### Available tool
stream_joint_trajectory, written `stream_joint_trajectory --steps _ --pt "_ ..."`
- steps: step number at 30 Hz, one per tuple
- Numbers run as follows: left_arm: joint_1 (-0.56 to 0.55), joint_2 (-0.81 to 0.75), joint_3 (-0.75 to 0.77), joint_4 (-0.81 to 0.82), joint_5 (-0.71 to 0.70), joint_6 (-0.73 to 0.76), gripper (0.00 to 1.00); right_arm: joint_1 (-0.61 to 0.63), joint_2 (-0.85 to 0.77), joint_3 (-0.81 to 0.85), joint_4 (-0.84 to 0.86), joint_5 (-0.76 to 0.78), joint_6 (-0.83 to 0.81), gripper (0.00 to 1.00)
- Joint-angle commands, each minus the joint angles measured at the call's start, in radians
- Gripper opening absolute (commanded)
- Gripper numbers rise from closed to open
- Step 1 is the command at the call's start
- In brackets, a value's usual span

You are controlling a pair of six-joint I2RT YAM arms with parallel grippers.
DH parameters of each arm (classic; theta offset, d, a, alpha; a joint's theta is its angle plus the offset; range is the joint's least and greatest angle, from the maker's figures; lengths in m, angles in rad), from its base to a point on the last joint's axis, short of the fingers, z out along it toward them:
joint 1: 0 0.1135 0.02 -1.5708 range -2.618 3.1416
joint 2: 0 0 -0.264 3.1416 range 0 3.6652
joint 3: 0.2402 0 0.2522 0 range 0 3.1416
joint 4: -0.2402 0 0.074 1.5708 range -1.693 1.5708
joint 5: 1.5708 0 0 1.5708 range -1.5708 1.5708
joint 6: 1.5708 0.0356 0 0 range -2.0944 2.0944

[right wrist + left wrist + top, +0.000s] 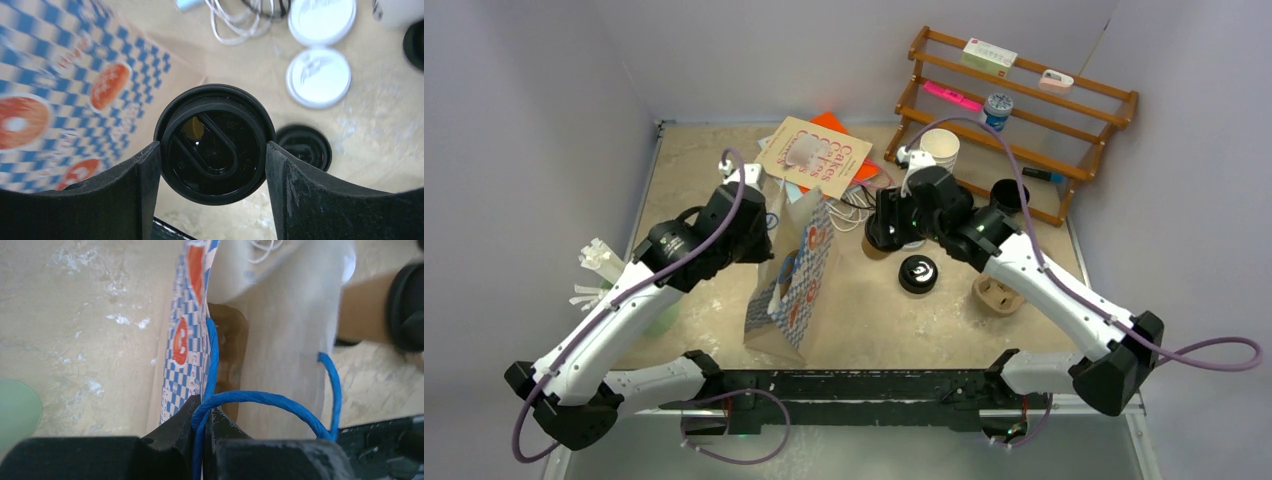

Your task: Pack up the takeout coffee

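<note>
Left claw pinched together on the blue handle of the checked paper bag — bag stands upright on the table. Right claw clamped on the black-lidded cup, one finger against each side of the lid. Cup is just beside the bag, outside it. Loose black lid sits on the table near the held cup — two white lids lie flat beyond.

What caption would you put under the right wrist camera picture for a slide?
Right hand grips a black-lidded takeout coffee cup beside a blue-checked, doughnut-print paper bag.
</note>
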Motion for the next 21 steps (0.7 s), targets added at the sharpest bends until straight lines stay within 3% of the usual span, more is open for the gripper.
stream_joint_trajectory --steps 1,4,9,12,16,21 --pt "0.152 -0.031 -0.041 0.25 0.093 0.031 0.0 0.001 -0.001 -0.144 0.065 0.006 0.056 0.43" --pt "0.233 -0.003 -0.057 0.36 0.186 -0.002 0.0 0.001 0.034 -0.19 0.086 0.061 0.058 0.43" --pt "0.251 0.031 -0.078 0.528 0.198 -0.101 0.0 0.001 0.099 -0.238 0.123 0.109 0.062 0.46" --pt "0.254 0.062 -0.046 0.542 0.198 -0.101 0.0 0.001 0.14 -0.247 0.135 0.123 0.067 0.58" --pt "0.254 0.075 -0.041 0.49 0.187 -0.077 0.31 0.001 0.148 -0.237 0.119 0.1 0.068 0.77" --pt "0.254 0.034 -0.105 0.466 0.159 -0.066 0.36 0.001 0.098 -0.173 0.082 0.086 0.053 0.93"
